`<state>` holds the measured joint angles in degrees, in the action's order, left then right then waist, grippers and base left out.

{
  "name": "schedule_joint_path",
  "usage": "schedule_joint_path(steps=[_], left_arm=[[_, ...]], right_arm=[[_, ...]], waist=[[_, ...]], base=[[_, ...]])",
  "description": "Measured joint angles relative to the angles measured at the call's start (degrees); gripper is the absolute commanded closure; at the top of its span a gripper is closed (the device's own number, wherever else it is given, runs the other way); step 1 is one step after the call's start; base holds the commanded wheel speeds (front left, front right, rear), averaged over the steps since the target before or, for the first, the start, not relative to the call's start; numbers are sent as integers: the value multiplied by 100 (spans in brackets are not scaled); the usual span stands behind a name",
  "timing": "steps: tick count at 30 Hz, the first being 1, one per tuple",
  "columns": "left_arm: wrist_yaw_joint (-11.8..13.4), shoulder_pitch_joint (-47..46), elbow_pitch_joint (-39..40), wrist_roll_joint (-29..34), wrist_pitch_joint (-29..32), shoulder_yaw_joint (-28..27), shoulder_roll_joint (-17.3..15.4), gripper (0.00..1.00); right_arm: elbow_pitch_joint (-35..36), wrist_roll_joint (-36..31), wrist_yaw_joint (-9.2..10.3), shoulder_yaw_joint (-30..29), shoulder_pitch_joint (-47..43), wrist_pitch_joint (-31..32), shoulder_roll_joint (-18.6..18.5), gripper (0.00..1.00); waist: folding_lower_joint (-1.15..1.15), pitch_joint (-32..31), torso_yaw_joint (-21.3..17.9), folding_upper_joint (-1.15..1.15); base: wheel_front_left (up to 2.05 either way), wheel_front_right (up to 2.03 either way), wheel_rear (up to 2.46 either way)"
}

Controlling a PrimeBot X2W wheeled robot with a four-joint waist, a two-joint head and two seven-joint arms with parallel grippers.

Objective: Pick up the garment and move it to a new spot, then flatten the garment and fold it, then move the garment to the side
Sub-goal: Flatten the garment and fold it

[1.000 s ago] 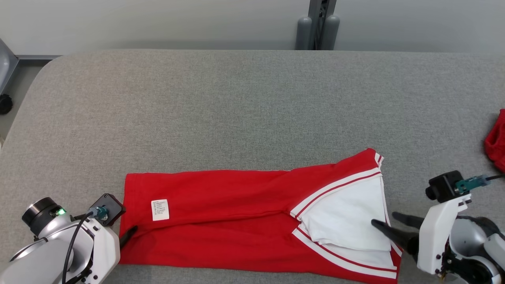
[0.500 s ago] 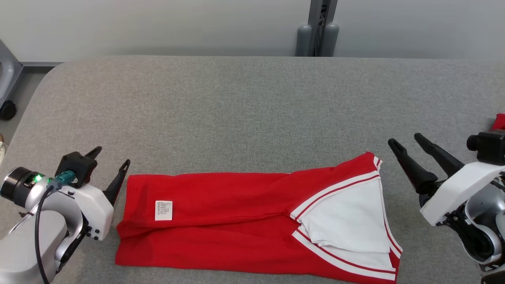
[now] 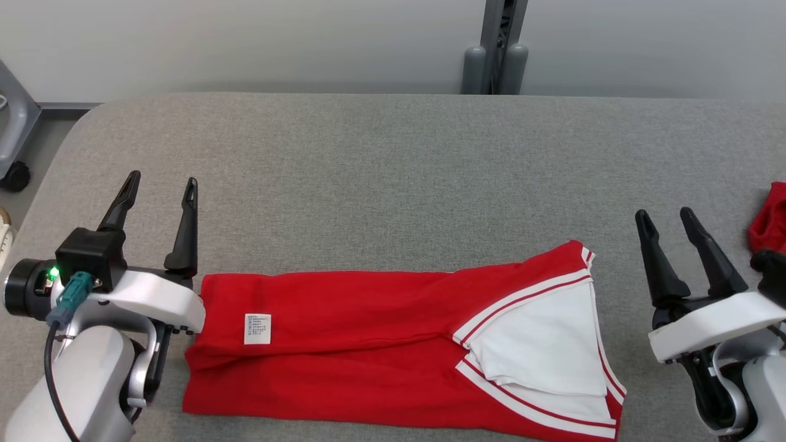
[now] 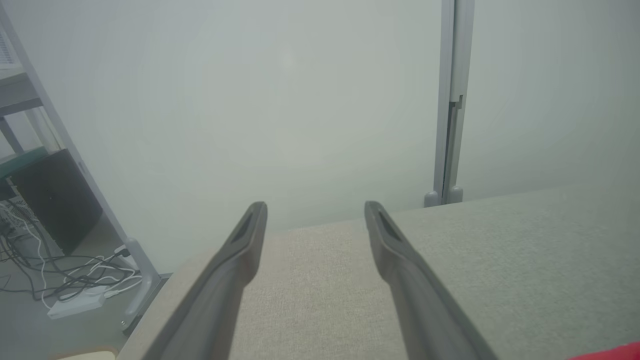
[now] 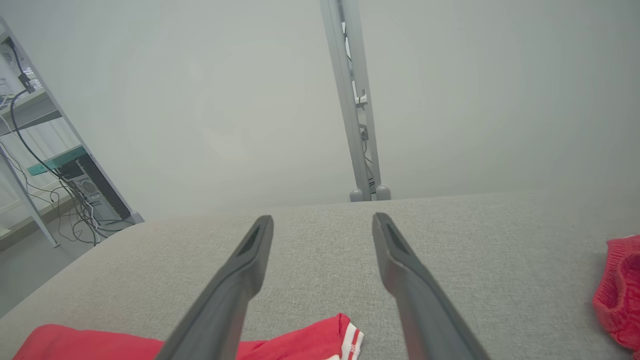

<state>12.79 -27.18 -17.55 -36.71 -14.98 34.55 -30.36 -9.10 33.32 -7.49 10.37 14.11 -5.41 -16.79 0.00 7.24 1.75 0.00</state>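
The garment (image 3: 368, 344) is red with white trim and a white inner panel, folded into a long band along the table's near edge; a small white label shows near its left end. My left gripper (image 3: 161, 181) is raised just off the garment's left end, fingers spread and empty. My right gripper (image 3: 664, 215) stands to the right of the garment's right end, also open and empty. In the right wrist view the garment's striped corner (image 5: 345, 335) lies below and between the fingers. The left wrist view catches a sliver of the garment (image 4: 615, 352) at the lower right.
A grey cloth-covered table (image 3: 393, 184) stretches far behind the garment. Another red knitted item (image 3: 770, 221) lies at the right edge, close to my right arm. A grey post (image 3: 494, 49) stands behind the table; shelving and cables (image 4: 65, 280) sit off the left end.
Both grippers have come off the garment's ends and lifted, fingers now pointing away over the table. The head camera has tilted slightly, shifting the whole view.
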Motion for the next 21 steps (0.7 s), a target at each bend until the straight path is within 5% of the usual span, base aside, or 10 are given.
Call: schedule_joint_path(steps=[5, 11, 15, 21], left_arm=[[-36, 797, 666, 884, -1, -1222, 700, 0], [-392, 1709, 1111, 1764, -1, -2324, 1603, 0], [-813, 2125, 1294, 2349, -1, -3021, 2197, 0], [-1381, 2224, 1176, 2748, -1, -3488, 2525, 0]], right_arm=[[-339, -163, 0, -71, -186, -457, 287, 0], [-648, -157, 0, -86, -333, -683, 498, 0], [-768, -88, 0, -102, -386, -777, 555, 0], [-843, -46, 0, -36, -373, -812, 558, 0]], waist=[[0, -34, 1, 0], [0, -72, -38, 0], [0, -65, -58, 0], [0, -41, -69, 0]], base=[[0, 0, 0], [0, 0, 0], [0, 0, 0], [0, 0, 0]])
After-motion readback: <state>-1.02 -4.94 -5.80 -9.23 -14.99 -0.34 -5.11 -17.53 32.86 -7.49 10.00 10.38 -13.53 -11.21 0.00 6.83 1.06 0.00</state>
